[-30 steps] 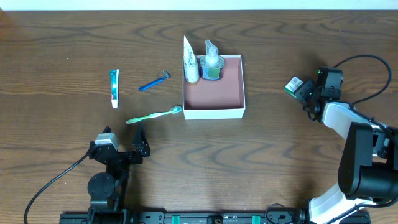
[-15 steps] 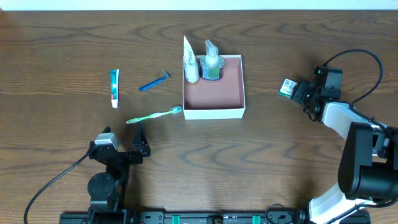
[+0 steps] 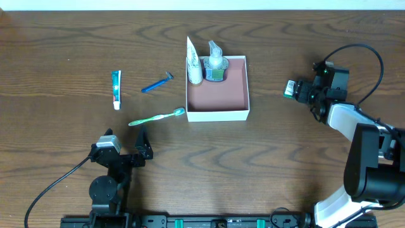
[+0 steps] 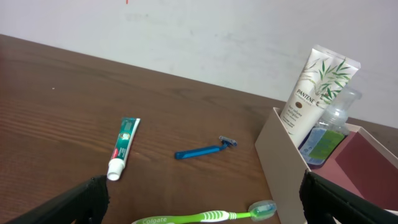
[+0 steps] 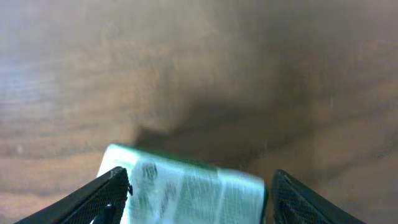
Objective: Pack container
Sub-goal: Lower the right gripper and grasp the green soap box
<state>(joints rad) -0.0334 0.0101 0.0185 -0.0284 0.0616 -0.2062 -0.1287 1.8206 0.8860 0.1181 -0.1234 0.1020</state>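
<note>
**Soap box is next for the container**

I judge the step in hand to be fetching the green-and-white soap box (image 3: 290,89). It sits between the fingers of the right gripper (image 5: 199,193), well to the right of the container (image 3: 217,114). I cannot tell whether those fingers pinch the box or only flank it (the wrist view is blurred). The container stands mid-table, with a Pantene tube (image 4: 317,78) and a pump bottle (image 3: 216,63) against its far wall. The left gripper (image 4: 204,186) is spread wide and holds nothing; it faces the toothpaste (image 3: 116,89), razor (image 3: 157,83) and toothbrush (image 3: 157,117). Next, I think, the right arm needs a sure grip, then a carry leftward over the container's right wall to its bare floor.
</note>
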